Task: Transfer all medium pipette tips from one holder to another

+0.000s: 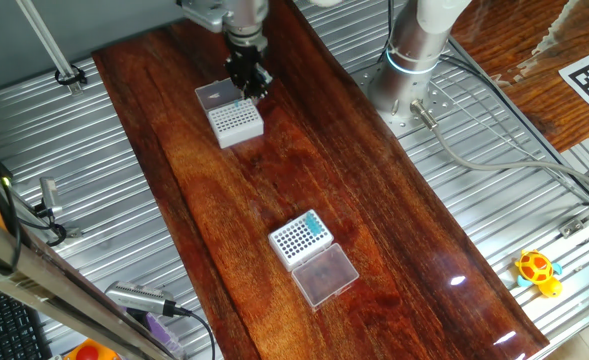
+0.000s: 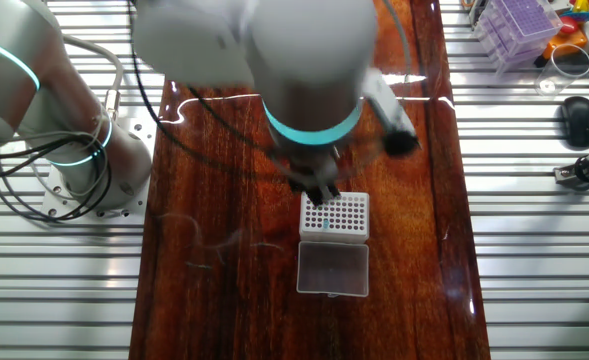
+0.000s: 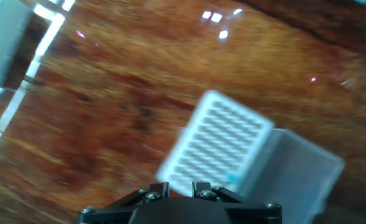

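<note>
Gripper over far rack, one teal tip seated; grip state unclear. Align vertical b4 descending.

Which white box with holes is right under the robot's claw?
The fine-dotted white rack at the table's far end, beneath the gripper. The other rack, with several teal tips, sits apart.

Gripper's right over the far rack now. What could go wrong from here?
1. The gripper hangs low over the white rack, with its clear lid alongside; a slightly off descent could clip or shove either.
2. The hand view is motion-blurred, so lining up on one hole looks unreliable.
3. Only one teal tip shows in this rack; the rest sit in the near rack, so many trips remain.
</note>
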You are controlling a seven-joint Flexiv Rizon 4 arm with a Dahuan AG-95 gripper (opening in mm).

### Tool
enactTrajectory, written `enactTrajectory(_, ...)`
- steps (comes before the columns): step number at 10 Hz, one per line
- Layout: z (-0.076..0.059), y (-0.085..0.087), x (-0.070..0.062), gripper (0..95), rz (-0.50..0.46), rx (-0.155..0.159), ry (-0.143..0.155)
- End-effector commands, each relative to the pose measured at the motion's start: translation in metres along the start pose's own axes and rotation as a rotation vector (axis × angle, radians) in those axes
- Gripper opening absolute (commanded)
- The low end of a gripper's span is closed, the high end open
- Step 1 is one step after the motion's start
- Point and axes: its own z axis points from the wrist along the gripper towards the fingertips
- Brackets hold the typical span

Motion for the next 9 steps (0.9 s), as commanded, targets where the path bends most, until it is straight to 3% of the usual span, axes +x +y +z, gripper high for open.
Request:
enactTrajectory(1, -0.004, -0.004, 0.005, 19.0, -0.103, -0.038, 0.025)
enactTrajectory(3, -0.004, -0.004, 0.005, 19.0, -0.07, -0.016, 0.041)
enactTrajectory(4, -0.004, -0.004, 0.005, 19.0, -0.074, -0.01, 0.031)
enactTrajectory(8, 0.009, -0.044, 0.002, 19.0, -0.128, -0.004, 0.02)
enactTrajectory(9, 0.01, -0.046, 0.002, 19.0, -0.131, -0.004, 0.019)
